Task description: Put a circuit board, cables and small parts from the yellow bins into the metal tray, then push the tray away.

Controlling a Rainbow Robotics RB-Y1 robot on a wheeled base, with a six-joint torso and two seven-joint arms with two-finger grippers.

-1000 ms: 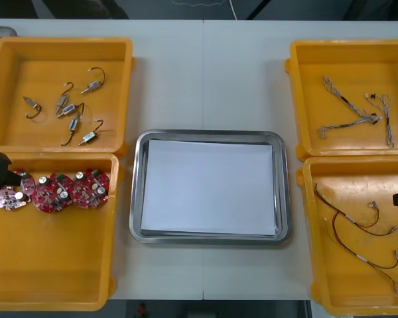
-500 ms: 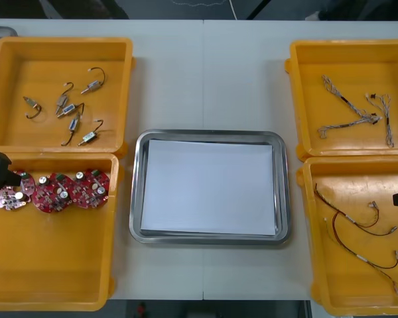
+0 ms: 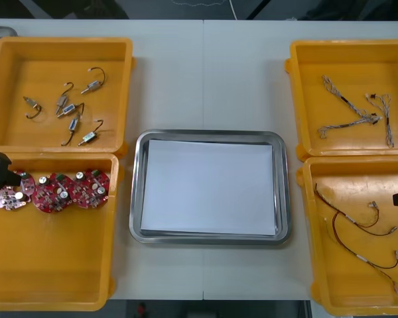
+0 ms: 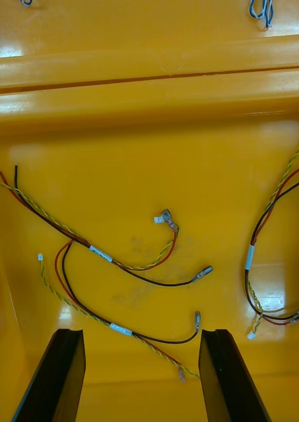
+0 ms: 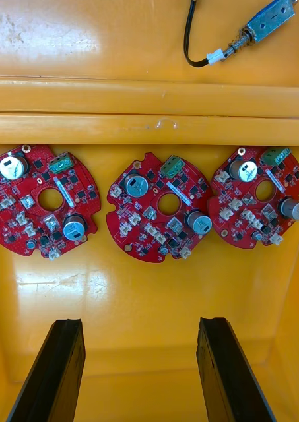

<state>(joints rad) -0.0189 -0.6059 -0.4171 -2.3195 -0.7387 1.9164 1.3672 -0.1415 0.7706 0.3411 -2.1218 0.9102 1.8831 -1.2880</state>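
the left gripper (image 5: pixel 139 323) hangs over the near left yellow bin (image 3: pixel 53 265), its flat black fingers spread wide and holding nothing. just beyond them, round red circuit boards (image 5: pixel 164 206) studded with silver cylinders lie in a row on the glossy plastic floor. the right gripper (image 4: pixel 142 333) hovers, likewise released, above thin red and yellow cables (image 4: pixel 101 254) curling in the near right yellow bin (image 3: pixel 358 291). the shiny, round-cornered metal tray (image 3: pixel 138 199), white inside, sits between the bins.
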